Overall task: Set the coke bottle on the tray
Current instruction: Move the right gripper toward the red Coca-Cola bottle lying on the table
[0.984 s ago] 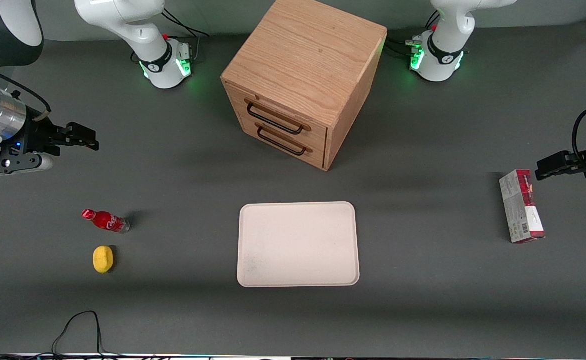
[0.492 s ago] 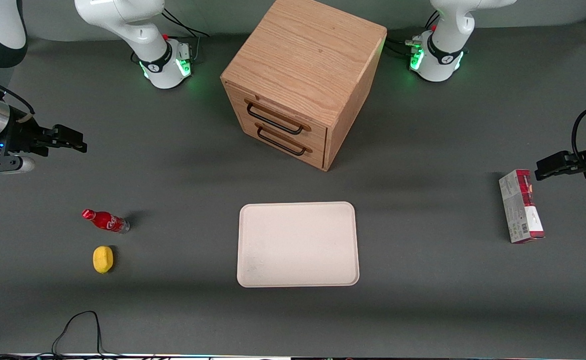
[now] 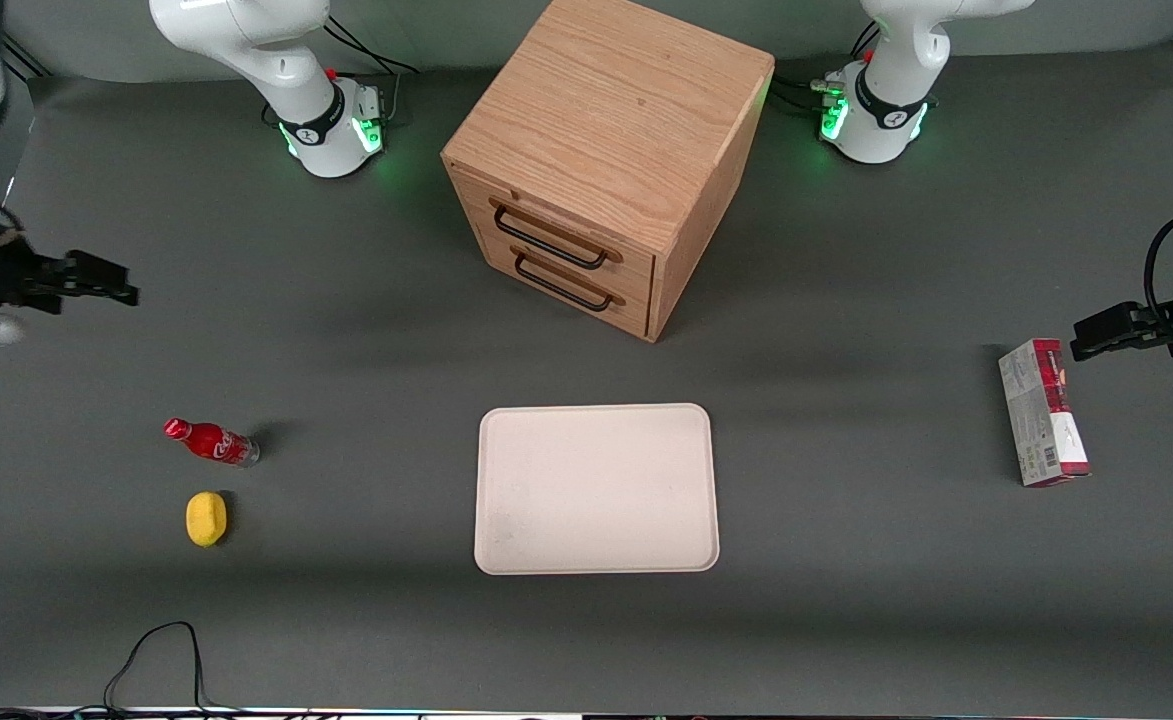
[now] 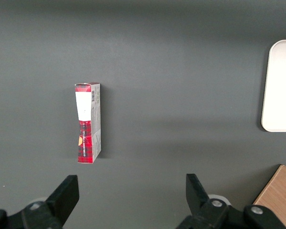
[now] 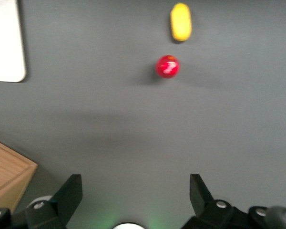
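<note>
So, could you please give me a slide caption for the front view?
Open pincer hangs above the table, away from the upright coke bottle and bare tray.

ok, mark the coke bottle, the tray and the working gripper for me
coke bottle (image 3: pixel 212 442): front view, on its red body.
tray (image 3: pixel 596 489): front view, on its bare flat middle.
gripper (image 3: pixel 111 287): front view, at its tips, above the table, nearer to the camera than the bottle.

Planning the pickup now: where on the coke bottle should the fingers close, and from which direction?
The coke bottle stands upright, so the open gripper, apart from it, could probably descend from above and close on its slim body just under the cap. The yellow lump beside it leaves room.
</note>
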Controlling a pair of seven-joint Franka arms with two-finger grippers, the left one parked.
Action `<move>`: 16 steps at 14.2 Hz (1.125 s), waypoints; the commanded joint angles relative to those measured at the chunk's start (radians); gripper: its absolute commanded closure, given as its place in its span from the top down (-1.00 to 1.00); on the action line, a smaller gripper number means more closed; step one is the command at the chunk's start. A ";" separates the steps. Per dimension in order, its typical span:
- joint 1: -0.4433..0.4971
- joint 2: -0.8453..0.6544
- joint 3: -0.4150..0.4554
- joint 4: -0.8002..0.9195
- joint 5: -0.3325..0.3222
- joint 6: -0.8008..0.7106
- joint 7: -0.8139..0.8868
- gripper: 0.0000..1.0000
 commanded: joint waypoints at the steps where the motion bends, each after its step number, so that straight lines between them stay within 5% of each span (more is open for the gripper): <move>1: -0.002 0.119 -0.101 0.149 0.006 -0.018 -0.130 1.00; 5: 0.008 0.126 -0.102 0.094 0.006 0.012 -0.124 1.00; 12: 0.014 0.155 -0.099 -0.183 0.049 0.455 -0.115 1.00; 16: 0.053 0.241 -0.098 -0.203 0.106 0.560 -0.107 1.00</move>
